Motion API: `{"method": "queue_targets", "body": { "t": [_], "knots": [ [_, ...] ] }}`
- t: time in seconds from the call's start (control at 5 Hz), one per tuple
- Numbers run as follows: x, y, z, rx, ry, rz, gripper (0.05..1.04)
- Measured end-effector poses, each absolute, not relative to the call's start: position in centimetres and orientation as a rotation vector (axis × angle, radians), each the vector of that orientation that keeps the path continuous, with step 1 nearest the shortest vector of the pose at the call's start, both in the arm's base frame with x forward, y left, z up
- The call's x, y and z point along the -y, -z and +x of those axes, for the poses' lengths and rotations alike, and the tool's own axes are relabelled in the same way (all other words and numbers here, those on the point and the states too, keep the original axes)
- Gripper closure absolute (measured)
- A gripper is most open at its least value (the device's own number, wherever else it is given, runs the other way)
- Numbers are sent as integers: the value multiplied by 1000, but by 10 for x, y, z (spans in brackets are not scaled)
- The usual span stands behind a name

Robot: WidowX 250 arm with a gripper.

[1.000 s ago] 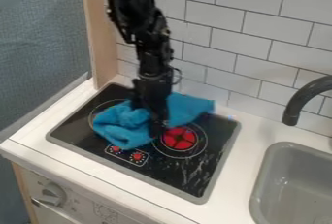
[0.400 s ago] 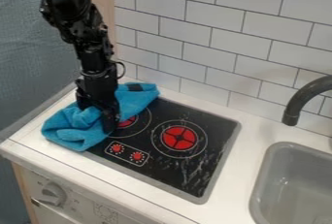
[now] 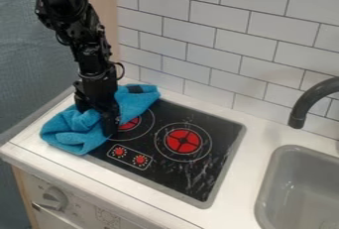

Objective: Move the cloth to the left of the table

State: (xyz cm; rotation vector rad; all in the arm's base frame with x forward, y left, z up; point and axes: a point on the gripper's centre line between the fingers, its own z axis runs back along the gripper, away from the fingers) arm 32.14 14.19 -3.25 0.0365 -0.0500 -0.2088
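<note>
Across the left edge of the stovetop [image 3: 173, 175], cloth [image 3: 65, 129] against claw [image 3: 108, 126].

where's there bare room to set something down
Bare counter lies between the cooktop and the sink; the cooktop's right half holds nothing. The left side is crowded: the blue cloth lies over the cooktop's left edge, the hand down at it.

blue cloth [image 3: 65, 130], crumpled, dark patch near one corner; over stove's left edge
</note>
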Motion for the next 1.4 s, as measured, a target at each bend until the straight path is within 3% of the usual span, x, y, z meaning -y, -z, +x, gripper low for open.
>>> {"method": "queue_targets", "body": {
  "t": [0.4, 0.6, 1.2, 1.4],
  "knots": [
    [-140, 24, 316, 49, 195, 5, 83],
    [-140, 8, 317, 59, 195, 5, 83],
    [-141, -50, 303, 206, 234, 33, 83],
    [-141, -50, 303, 208, 237, 34, 83]
  ]
}}
